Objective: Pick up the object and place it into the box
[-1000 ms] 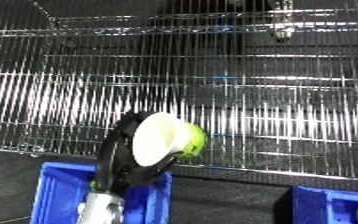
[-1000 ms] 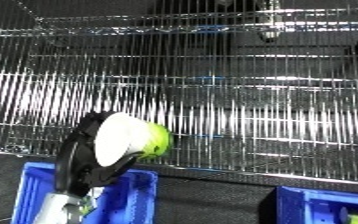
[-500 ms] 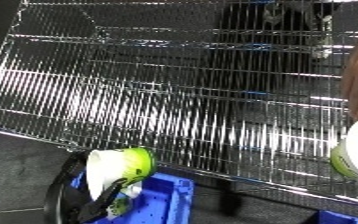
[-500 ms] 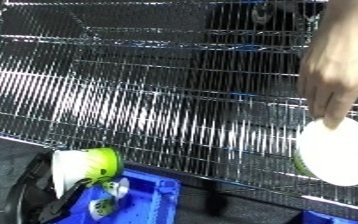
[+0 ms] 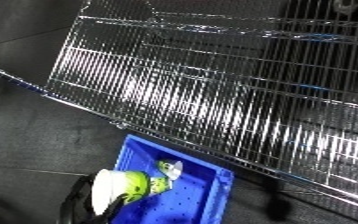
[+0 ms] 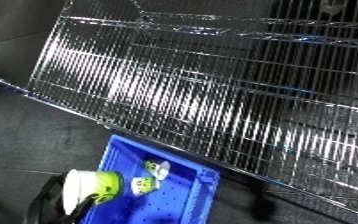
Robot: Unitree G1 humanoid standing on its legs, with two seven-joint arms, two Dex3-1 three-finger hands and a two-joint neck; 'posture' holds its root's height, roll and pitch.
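Left eye view: looking down at a blue bin sitting on the dark floor below a big tilted wire shelf. Left hand coming in from the lower edge, black fingers curled round a white-and-green cup-like object, holding it right over the bin's near-left corner. Already two small green-and-white items lying inside the bin. No right hand anywhere in sight.

Right eye view: pretty much same story, slightly shifted. Object held at the bin's left rim, half over the edge, half over the blue floor of the bin.

Compared with half a second ago: whole view swung and tilted, so mostly camera motion, not the shelf moving. Person's hand with the white disc gone from the right side. Object now lower and out at the bin's left rim instead of hovering by the shelf edge.

Meaning for the task: pick-up done, carry basically done, only the release left. Probably worth nudging a bit further inward before letting go, to avoid clipping the rim
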